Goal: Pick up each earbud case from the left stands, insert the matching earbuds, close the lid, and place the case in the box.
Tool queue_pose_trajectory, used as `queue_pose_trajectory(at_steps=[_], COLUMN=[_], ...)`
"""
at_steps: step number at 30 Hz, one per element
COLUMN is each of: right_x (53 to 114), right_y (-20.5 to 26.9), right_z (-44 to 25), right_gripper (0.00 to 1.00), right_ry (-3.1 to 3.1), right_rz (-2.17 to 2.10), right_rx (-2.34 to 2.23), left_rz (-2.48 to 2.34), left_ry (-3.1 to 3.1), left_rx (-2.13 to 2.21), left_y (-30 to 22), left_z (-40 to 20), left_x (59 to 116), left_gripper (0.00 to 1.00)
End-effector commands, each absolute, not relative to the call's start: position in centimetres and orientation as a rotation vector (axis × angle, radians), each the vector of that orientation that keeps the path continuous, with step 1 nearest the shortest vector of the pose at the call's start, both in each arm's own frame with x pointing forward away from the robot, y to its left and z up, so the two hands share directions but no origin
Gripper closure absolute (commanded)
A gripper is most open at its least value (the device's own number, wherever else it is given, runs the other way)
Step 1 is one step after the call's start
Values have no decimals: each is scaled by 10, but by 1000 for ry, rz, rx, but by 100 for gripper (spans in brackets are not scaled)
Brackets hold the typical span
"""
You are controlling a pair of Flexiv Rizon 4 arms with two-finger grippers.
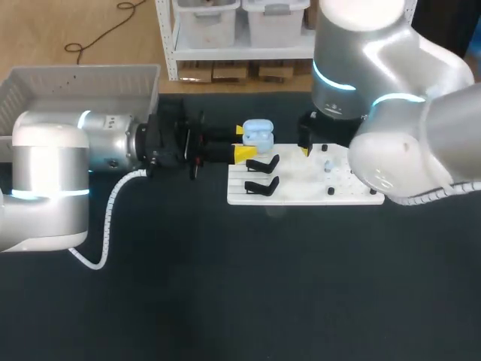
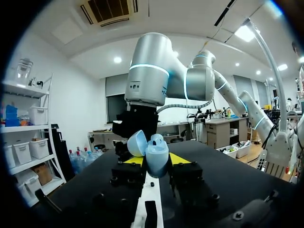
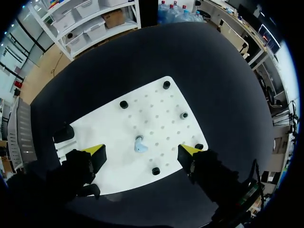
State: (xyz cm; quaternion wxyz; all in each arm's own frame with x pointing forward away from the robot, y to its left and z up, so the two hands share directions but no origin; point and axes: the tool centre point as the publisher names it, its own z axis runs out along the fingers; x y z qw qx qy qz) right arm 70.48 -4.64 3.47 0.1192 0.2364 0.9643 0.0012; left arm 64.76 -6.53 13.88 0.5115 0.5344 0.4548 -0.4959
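Above the dark table (image 1: pixel 225 286), left hand (image 1: pixel 244 142) grips the open case (image 1: pixel 258 135); right hand (image 3: pixel 142 151) wide.

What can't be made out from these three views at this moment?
- Inside of the open earbud case: sockets unseen in the left wrist view, too small in the head view.
- Right claw: mostly hidden under its own arm in the head view.
- Earbud on the white board: too small to tell which side's.
- Box: near part covered by the left arm, head view.

Glossy plastic case (image 2: pixel 156 156), matt dark table (image 1: pixel 225 301)
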Motion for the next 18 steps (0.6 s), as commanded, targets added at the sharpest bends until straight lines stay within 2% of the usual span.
queue_pose_trajectory(at_steps=[1,6,7,10,13,14,15,18], right_x=[699,702,702,704,707,708,709,711], right_y=[-48,-46,-46,-46,-47,-48,-48,-49], right_z=[34,32,31,28,26,25,25,23], right_gripper=[0,0,4,31,36,47,51,54], right_ry=[2781,2777,2777,2778,2780,2782,2783,2787], right_rz=[16,7,6,3,11,17,21,35], right_rx=[678,671,669,667,672,674,675,677], left_rz=[-1192,-1192,-1192,-1192,-1192,-1192,-1192,-1192], left_ry=[1091,1091,1091,1091,1091,1091,1091,1091], left_rx=[1284,1284,1284,1284,1284,1284,1284,1284], left_y=[-65,-65,-65,-65,-65,-65,-65,-65], left_z=[138,138,138,138,138,138,138,138], left_x=[648,648,648,648,648,648,648,648], left_gripper=[100,100,100,100,100,100,100,100])
